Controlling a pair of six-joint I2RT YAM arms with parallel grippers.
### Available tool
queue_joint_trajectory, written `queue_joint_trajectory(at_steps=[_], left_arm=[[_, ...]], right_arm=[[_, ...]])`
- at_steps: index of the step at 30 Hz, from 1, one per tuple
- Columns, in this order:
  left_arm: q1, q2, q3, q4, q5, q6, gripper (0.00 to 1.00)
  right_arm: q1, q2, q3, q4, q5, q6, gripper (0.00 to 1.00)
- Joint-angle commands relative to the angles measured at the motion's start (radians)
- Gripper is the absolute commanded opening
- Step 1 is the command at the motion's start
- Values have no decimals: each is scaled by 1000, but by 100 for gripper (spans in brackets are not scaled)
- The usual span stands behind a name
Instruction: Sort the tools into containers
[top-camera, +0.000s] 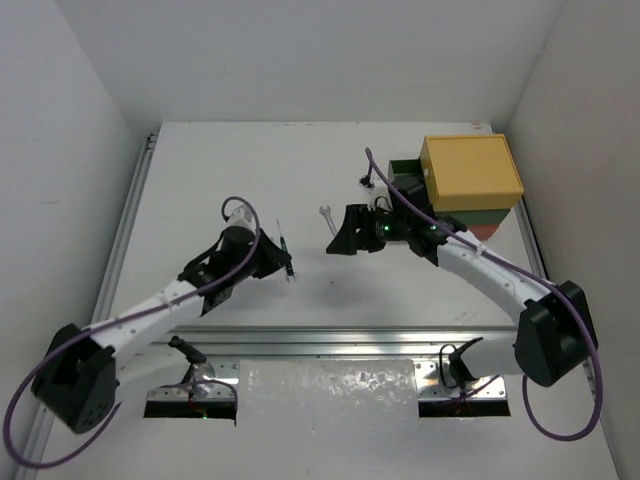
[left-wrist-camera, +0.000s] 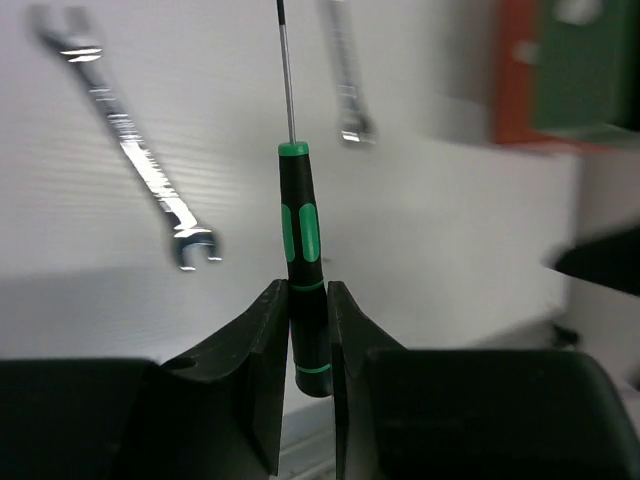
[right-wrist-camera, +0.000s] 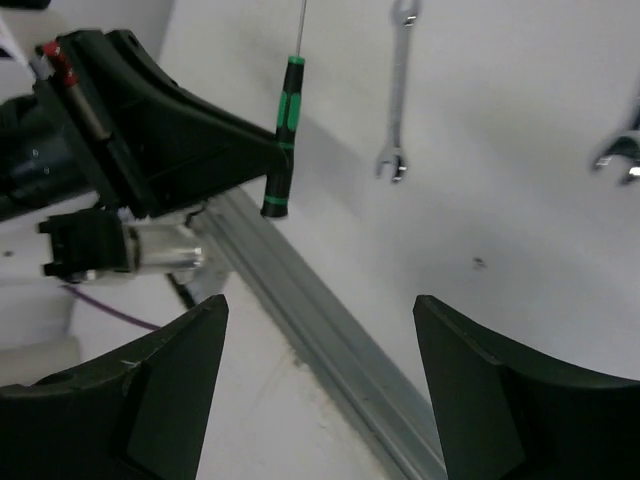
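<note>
My left gripper (left-wrist-camera: 307, 292) is shut on the handle of a thin black-and-green screwdriver (left-wrist-camera: 303, 235), whose shaft points away from the wrist. From above, the left gripper (top-camera: 282, 262) holds the screwdriver (top-camera: 287, 250) left of centre. A silver wrench (top-camera: 325, 217) lies between the two arms, and another lies under the screwdriver. My right gripper (top-camera: 336, 233) is open and empty, just right of the wrench. The right wrist view shows the right gripper (right-wrist-camera: 320, 325) spread wide over bare table, with the screwdriver (right-wrist-camera: 284, 135) and a wrench (right-wrist-camera: 398, 100) ahead. The stacked containers stand at the back right: yellow (top-camera: 470, 172), green (top-camera: 404, 170), red (top-camera: 487, 231).
An aluminium rail (top-camera: 330, 340) runs along the near table edge and also shows as the rail (right-wrist-camera: 330, 330) under the right gripper. A second wrench (left-wrist-camera: 350, 90) lies beyond the wrench (left-wrist-camera: 140, 165) in the left wrist view. White walls enclose the table on three sides.
</note>
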Motion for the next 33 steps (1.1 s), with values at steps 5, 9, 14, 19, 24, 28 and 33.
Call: queue_joint_trajectory(at_steps=[5,9,14,19,24,28,33], left_arm=[[-24,-240,-150,443,372,63,0],[-25,-240,-148,501,485,64,0],[-27,-232,-154,535,517,47,0],[-27,-246,-115,402,435,72,65],[-27,-264,37,34,162,124,100],[-25,-276,105,-246,-18,152,100],[-25,-295,116,-301,-30,178,100]], right_arm=[[60,40,-89,534,-117,383,76],[138,92,-34,517,-49,376,75],[167,137,-8,531,-26,385,44],[173,106,-16,502,10,345,0],[132,97,267,-31,310,1,0],[13,245,515,-469,627,-175,0],[-144,393,733,-602,852,-293,0]])
